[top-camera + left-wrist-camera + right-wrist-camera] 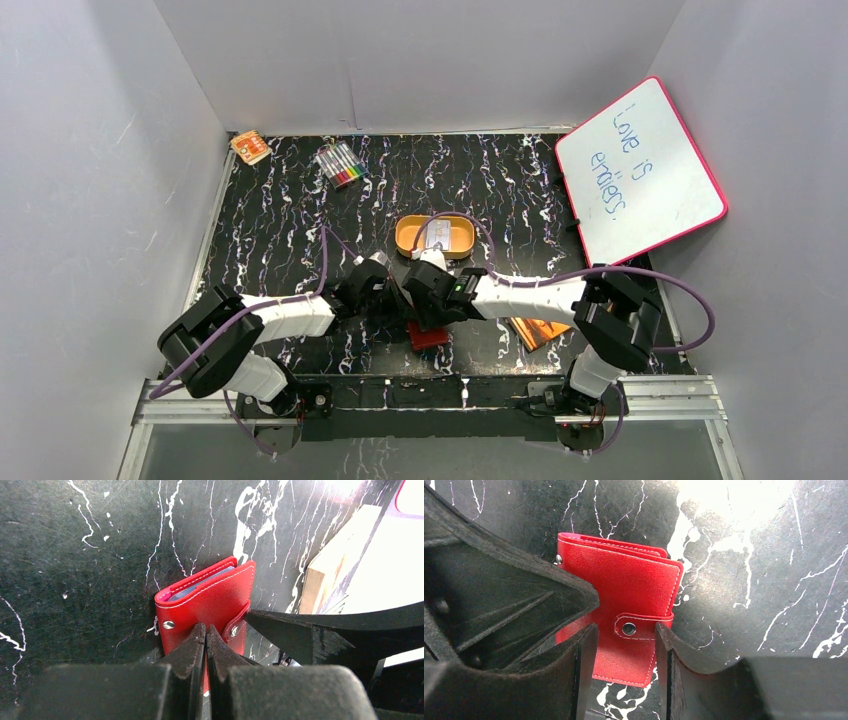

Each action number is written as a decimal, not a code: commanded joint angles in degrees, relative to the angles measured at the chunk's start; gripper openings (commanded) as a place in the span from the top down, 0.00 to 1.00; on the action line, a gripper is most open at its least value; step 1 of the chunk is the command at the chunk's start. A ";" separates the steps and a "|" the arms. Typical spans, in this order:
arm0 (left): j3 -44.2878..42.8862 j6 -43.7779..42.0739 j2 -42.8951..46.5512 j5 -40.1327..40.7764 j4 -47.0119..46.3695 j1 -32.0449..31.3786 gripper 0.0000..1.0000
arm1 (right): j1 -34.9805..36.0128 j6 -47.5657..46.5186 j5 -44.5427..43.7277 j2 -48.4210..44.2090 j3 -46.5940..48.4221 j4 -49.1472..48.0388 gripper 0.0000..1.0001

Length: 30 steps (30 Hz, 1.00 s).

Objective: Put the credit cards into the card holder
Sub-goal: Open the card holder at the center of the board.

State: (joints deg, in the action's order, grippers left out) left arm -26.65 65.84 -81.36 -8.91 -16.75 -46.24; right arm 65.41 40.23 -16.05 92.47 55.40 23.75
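The card holder (pixel 624 580) lies snapped shut on the table (pixel 774 630). The left gripper (pixel 206 629) is pinched closed on its edge, and the right gripper (pixel 624 628) stands part-open astride the tab (pixel 651 625). Opening appears in hand; next, probably grip the tab and unsnap it.

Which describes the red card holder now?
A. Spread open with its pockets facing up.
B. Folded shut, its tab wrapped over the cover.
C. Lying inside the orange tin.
B: the right wrist view shows the card holder folded, its snap tab lying across the cover, with no pockets showing.
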 commanded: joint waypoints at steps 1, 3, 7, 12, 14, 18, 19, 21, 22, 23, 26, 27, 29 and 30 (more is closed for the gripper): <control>2.51 -0.74 -1.45 2.49 4.45 0.06 1.00 | 1.30 -1.23 -3.75 1.59 2.69 2.33 0.45; 2.65 -0.78 -1.14 2.60 4.51 0.09 1.00 | 1.66 -1.33 -4.50 2.50 3.17 3.00 0.45; 2.92 -0.72 -0.75 2.75 4.62 0.10 1.00 | 2.01 -1.38 -6.07 3.91 3.50 4.03 0.46; 3.25 -0.58 -0.79 2.72 4.56 0.05 1.00 | 2.27 -1.47 -7.36 4.35 3.46 4.89 0.52; 3.28 -0.54 -0.81 2.75 4.54 0.09 1.00 | 2.27 -1.40 -7.33 4.05 3.15 4.73 0.54; 3.23 -0.56 -1.03 2.78 4.62 0.04 1.00 | 2.27 -1.23 -7.89 3.77 2.83 4.99 0.61; 3.19 -0.58 -1.15 2.76 4.74 0.02 1.00 | 2.27 -1.16 -8.04 3.51 2.70 4.99 0.62; 3.11 -0.47 -1.40 2.71 4.88 0.09 1.00 | 2.27 -1.07 -8.34 3.07 2.66 5.26 0.64; 3.07 -0.46 -1.49 2.61 4.93 0.03 1.00 | 2.27 -1.03 -8.38 2.74 2.69 5.49 0.65; 2.94 -0.51 -1.59 2.58 5.04 0.09 1.00 | 2.27 -1.03 -8.37 2.39 2.63 5.52 0.67; 2.85 -0.51 -1.91 2.66 5.11 0.02 1.00 | 2.27 -0.95 -8.65 1.73 2.37 5.92 0.71; 2.84 -0.48 -2.02 2.70 5.12 0.05 1.00 | 2.27 -0.85 -8.77 1.61 2.24 6.08 0.73; 2.87 -0.45 -2.26 2.73 5.23 0.07 1.00 | 2.27 -0.49 -8.87 0.97 1.90 6.13 0.75; 2.90 -0.46 -2.42 2.75 5.30 0.06 1.00 | 2.27 -0.36 -8.90 0.56 1.72 6.14 0.76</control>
State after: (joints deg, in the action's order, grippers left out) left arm -25.65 66.72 -81.25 -8.86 -18.26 -46.24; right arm 67.79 38.98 -22.17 95.07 58.06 27.14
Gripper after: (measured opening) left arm 0.007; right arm 0.337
